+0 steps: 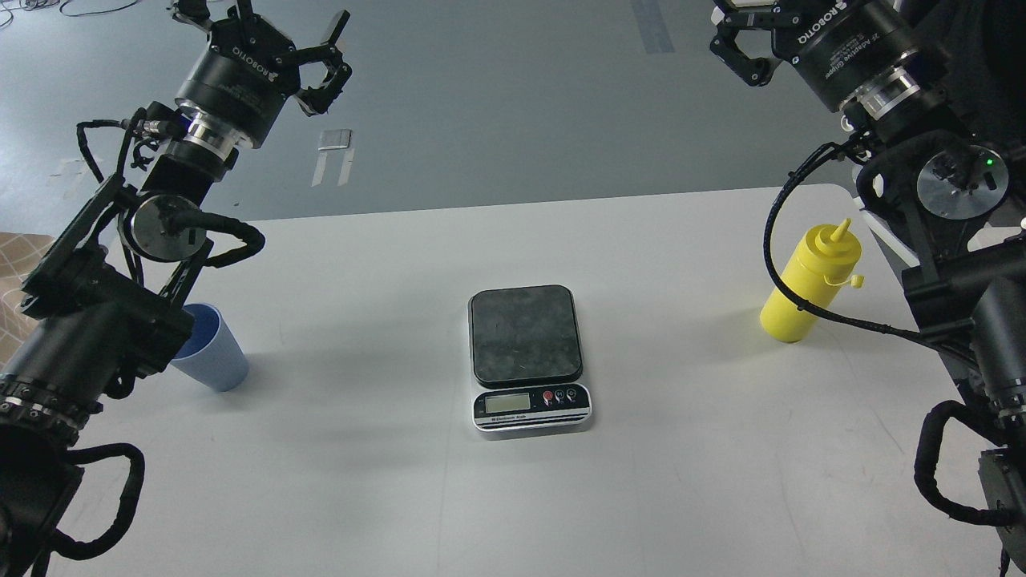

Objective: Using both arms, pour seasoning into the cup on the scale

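The scale sits at the middle of the white table, its dark platform bare and its display facing me. The light blue cup stands upright at the left, partly hidden behind my left forearm. The yellow seasoning bottle stands upright at the right, its small cap hanging off to the side and an arm cable crossing in front of it. My left gripper is raised high over the far left, open and empty. My right gripper is raised high at the far right, fingers spread, empty, partly cut by the top edge.
The table's far edge runs across the upper middle, with grey floor beyond it carrying tape marks. Both black arms lean in over the table's left and right sides. Bare tabletop lies around the scale and in front of it.
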